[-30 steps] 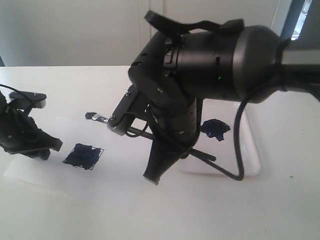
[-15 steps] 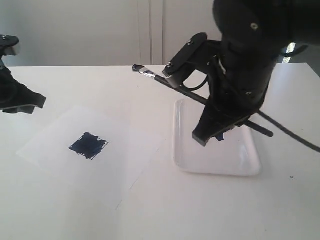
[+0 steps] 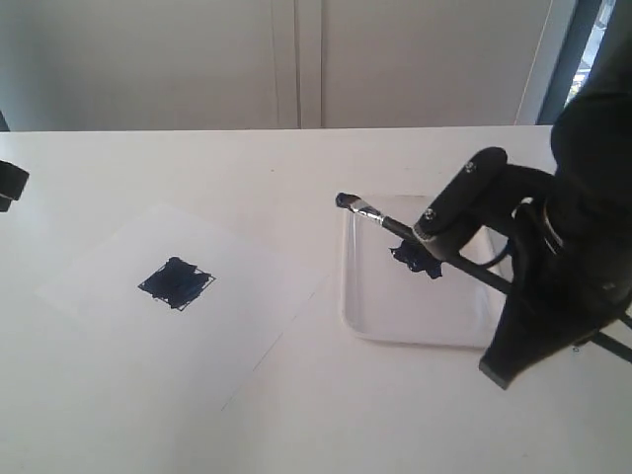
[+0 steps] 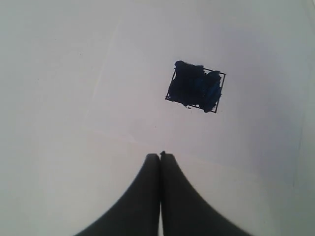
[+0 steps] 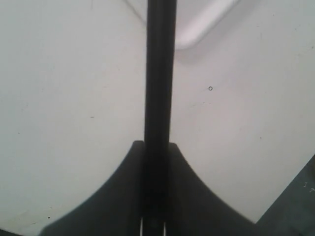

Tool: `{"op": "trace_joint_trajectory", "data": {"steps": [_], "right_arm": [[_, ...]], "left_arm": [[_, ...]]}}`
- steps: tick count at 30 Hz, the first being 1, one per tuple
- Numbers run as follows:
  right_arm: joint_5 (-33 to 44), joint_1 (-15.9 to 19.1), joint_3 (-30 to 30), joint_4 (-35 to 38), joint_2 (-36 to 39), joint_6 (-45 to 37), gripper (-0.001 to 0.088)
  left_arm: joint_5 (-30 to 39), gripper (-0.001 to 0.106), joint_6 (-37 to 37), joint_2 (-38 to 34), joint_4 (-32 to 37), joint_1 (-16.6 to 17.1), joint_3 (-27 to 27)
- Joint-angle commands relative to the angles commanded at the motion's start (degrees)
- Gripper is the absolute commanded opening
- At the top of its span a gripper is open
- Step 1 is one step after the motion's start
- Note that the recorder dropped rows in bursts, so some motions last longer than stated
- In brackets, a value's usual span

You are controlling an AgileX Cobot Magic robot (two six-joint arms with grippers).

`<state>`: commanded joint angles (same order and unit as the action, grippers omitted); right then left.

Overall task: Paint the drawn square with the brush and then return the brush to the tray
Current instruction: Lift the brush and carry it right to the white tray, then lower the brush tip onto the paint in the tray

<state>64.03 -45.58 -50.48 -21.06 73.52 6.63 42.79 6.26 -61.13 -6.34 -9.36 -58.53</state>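
Right gripper [image 5: 156,147], clamping the brush [image 3: 395,225], had swung over the tray [image 3: 348,296]; drawn square [image 3: 176,282] painted, only drop-off left. Left gripper [image 4: 160,156] closed, empty.

**Desk:** Where is the brush?

**Operator:** I see the brush [image 3: 395,227] clamped in the right gripper [image 5: 156,143]. Its black handle slants across above the tray [image 3: 415,336]. The silver ferrule and dark bristles reach to the tray's far left corner.

**Desk:** And the tray itself?

**Operator:** It is white and translucent with rounded corners, and it lies flat. From my exterior view, the dark blue paint blob [image 3: 415,259] near its middle sits under the handle.

**Desk:** The square?

**Operator:** The drawn square [image 3: 176,282] sits tilted on the paper sheet [image 3: 118,267], well apart from the tray. I see its inside smeared dark blue-black almost to the thin outline.
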Motion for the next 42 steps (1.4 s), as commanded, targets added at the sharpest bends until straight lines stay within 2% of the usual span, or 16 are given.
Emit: {"op": "trace_joint_trajectory", "data": {"steps": [7, 10, 15, 22, 27, 35, 42], "right_arm": [[-2.9, 0.0, 9.1, -4.0, -2.8, 8.8, 0.0], [-3.1, 0.0, 13.2, -6.6, -2.8, 13.1, 0.0], [-8.6, 0.0, 18.0, -8.4, -2.8, 19.4, 0.0], [-14.7, 0.0, 18.3, -10.0, -2.0, 29.8, 0.0], [-21.6, 0.0, 18.4, -9.8, 1.7, 33.5, 0.0], [-23.8, 0.0, 18.4, -9.0, 8.8, 37.3, 0.0], [-23.8, 0.0, 18.4, -6.4, 10.5, 37.3, 0.0]], "left_arm": [[5.9, 0.001, -0.5, 9.2, -0.2, 0.0, 5.1], [8.2, 0.001, -1.5, 13.5, -1.1, 0.0, 8.9], [10.5, 0.001, -1.8, 20.6, -5.8, 0.0, 16.5], [12.1, 0.0, -2.1, 28.9, -8.6, 0.0, 23.7], [12.4, 0.0, -2.1, 32.3, -9.5, 0.0, 27.6], [16.0, 0.0, -2.2, 35.3, -11.8, 0.0, 27.4], [16.3, 0.0, -1.4, 36.5, -14.2, 0.0, 27.4]]}}
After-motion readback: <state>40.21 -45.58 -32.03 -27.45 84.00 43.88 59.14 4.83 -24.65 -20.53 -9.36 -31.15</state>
